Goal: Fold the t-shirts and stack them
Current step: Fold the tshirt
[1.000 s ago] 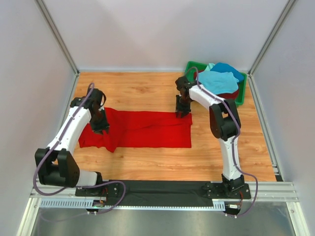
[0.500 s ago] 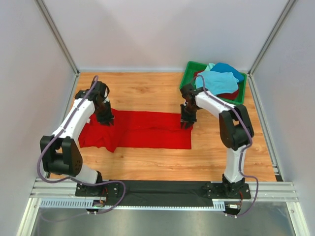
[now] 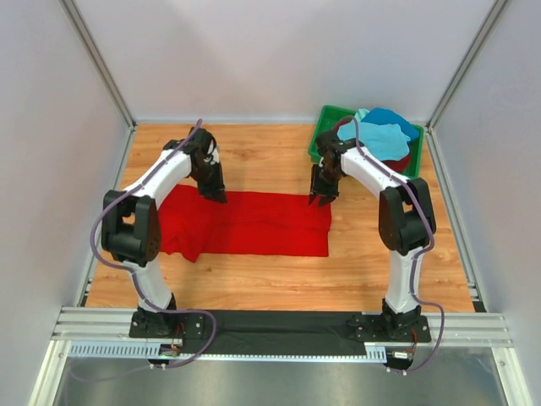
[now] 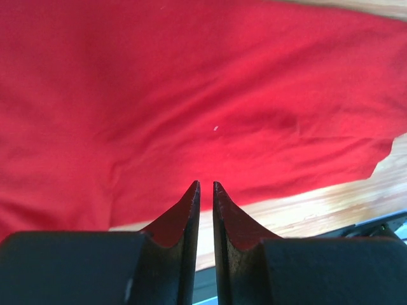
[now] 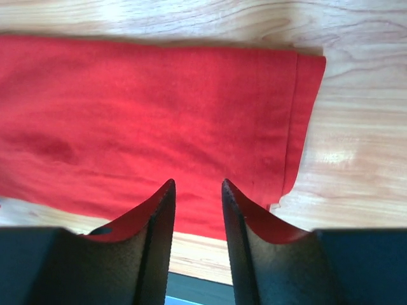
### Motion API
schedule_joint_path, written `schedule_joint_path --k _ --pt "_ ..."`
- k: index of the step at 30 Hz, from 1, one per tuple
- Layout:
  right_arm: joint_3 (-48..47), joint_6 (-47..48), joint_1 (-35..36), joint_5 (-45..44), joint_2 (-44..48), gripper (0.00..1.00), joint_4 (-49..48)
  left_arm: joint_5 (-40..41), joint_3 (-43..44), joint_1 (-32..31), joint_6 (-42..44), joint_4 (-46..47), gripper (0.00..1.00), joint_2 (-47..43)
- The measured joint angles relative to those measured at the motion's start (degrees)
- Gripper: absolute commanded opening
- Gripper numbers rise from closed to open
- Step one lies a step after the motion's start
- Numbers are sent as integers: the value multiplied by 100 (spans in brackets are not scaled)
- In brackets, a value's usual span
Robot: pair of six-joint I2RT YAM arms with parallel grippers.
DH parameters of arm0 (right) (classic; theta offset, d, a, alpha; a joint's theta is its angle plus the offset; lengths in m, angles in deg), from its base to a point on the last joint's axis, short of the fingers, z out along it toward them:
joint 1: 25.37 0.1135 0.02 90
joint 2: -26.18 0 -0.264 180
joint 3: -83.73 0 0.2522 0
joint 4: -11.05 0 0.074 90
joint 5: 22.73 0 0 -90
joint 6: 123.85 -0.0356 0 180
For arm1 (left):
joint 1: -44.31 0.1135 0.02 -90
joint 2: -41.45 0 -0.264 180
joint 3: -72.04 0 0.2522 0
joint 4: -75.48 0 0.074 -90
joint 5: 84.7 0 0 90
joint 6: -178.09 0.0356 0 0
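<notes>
2 arms are stretching over 1 red t-shirt; L hand barely parted, R hand released, both empty; 3 t-shirts in bin.

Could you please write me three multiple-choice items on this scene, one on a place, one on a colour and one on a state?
1. Where on the wooden table does the green plastic bin stand?
A. far right corner
B. near left corner
C. centre

2. What colour is the cloth short-sleeved shirt spread on the table?
A. turquoise
B. bright red
C. blue

3. How is the right pincer?
A. open and empty
B. shut on a fold of the cloth
C. gripping the bin's rim

Answers:
1 A, the top view shows the bin at the far right.
2 B, every view shows red cloth lying on the wood.
3 A, the right wrist view shows its jaws apart with nothing between them.
</notes>
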Motion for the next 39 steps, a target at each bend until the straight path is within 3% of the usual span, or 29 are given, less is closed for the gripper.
schedule_joint_path --k 7,12,17,20,23,25,26,29,32,35,39 --pt "39 42 0 -284 -348 43 -382 48 490 -103 -160 138 18 1093" --pt "76 138 -72 -750 -660 46 -586 535 509 -107 -275 52 27 1189" --pt "354 245 -221 -1316 -485 48 -640 1139 243 -76 -192 -240 38 13" --pt "492 343 -374 -1628 -372 50 -570 1349 -236 155 -98 -343 39 -1084" --pt "498 479 -393 -1939 -295 56 -472 1504 -984 846 -48 -551 37 -2227" --pt "487 540 -310 -2070 -173 65 -367 1495 -1392 1394 -28 -675 34 -2649" --pt "461 564 -203 -2092 -70 66 -302 1436 -1641 1700 -28 -721 29 -2793" --pt "455 376 376 -1482 420 68 -507 1180 -2249 2356 -63 -791 20 -2830" --pt "1108 -223 1139 -439 1093 73 -1744 664 -2802 2767 -168 -765 18 -2649" --pt "1965 -1078 2000 391 1436 69 -3143 184 -3237 2942 -345 -636 24 -2638" --pt "2503 -1926 2747 739 1141 59 -4315 -177 -3585 2942 -584 -319 36 -3104"
